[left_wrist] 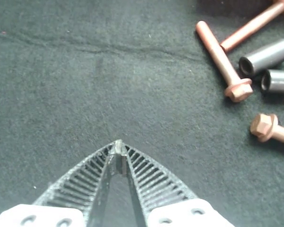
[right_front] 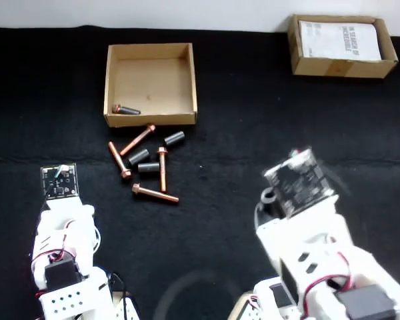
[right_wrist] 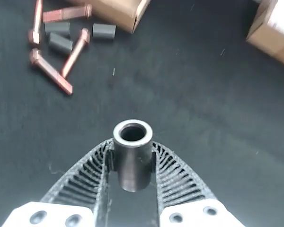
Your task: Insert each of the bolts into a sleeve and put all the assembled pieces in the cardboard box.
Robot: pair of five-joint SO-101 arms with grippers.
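My right gripper (right_wrist: 132, 143) is shut on a grey sleeve (right_wrist: 132, 163), held above bare black cloth with its open bore facing outward. My left gripper (left_wrist: 118, 147) is shut on nothing, low over the cloth to the left of the parts. Several copper bolts (right_front: 155, 193) and three grey sleeves (right_front: 149, 167) lie loose in front of the cardboard box (right_front: 187, 80). One bolt inside a sleeve (right_front: 125, 110) lies in the box's front left corner. The nearest bolt (left_wrist: 223, 64) and a sleeve (left_wrist: 266, 56) show in the left wrist view.
A second cardboard box (right_front: 303, 63) holding a printed sheet stands at the back right. The left arm (right_front: 60, 227) and the right arm (right_front: 307, 220) rise from the front edge. Black cloth covers the table.
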